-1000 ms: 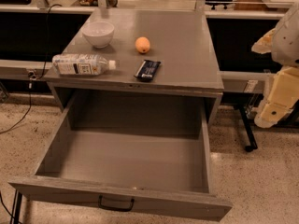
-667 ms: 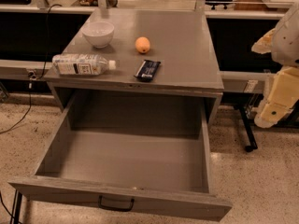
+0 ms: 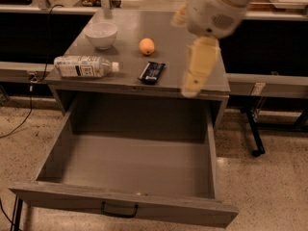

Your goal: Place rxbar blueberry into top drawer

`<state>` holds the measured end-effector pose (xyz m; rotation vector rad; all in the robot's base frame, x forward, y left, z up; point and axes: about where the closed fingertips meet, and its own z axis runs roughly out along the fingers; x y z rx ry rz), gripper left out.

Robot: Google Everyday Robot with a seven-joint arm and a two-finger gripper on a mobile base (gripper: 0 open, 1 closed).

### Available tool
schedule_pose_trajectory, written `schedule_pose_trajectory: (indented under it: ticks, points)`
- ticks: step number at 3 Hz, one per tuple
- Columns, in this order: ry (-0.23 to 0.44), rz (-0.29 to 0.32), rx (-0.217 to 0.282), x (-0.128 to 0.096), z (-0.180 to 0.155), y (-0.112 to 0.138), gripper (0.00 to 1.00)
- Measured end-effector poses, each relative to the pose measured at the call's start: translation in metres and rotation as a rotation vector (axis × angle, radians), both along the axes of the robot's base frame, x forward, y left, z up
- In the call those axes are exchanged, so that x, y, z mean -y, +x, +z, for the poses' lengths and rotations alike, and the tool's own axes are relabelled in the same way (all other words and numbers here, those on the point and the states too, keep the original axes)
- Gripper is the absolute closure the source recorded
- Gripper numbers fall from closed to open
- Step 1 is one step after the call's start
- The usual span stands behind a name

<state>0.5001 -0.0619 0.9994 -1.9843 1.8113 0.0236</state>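
The rxbar blueberry (image 3: 151, 72), a flat dark navy bar, lies on the grey cabinet top (image 3: 126, 57) near its front edge. The top drawer (image 3: 67, 134) below it is pulled wide open and has nothing in it; its black handle (image 3: 119, 210) is on the front panel. My gripper (image 3: 191, 89) hangs from the cream arm (image 3: 216, 8) over the right part of the cabinet top. It is to the right of the bar and apart from it, and holds nothing that I can see.
A clear water bottle (image 3: 84, 66) lies on its side at the front left of the top. An orange fruit (image 3: 147, 46) and a white bowl (image 3: 101, 34) sit behind the bar. A black stand leg (image 3: 254, 137) is on the floor to the right.
My arm has swung in from the far right and now hangs over the right part of the cabinet top, near the bar. The objects on the top have not moved.
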Motion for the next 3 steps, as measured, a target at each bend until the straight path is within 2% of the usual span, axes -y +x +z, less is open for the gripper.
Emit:
schedule_pose_trajectory:
  ticks: [1, 2, 3]
  points:
    - [0.104, 0.098, -0.024, -0.074, 0.000, 0.044, 0.00]
    - [0.193, 0.054, -0.102, -0.101, -0.033, 0.099, 0.00]
    - [0.201, 0.047, -0.126, -0.104, -0.048, 0.110, 0.00]
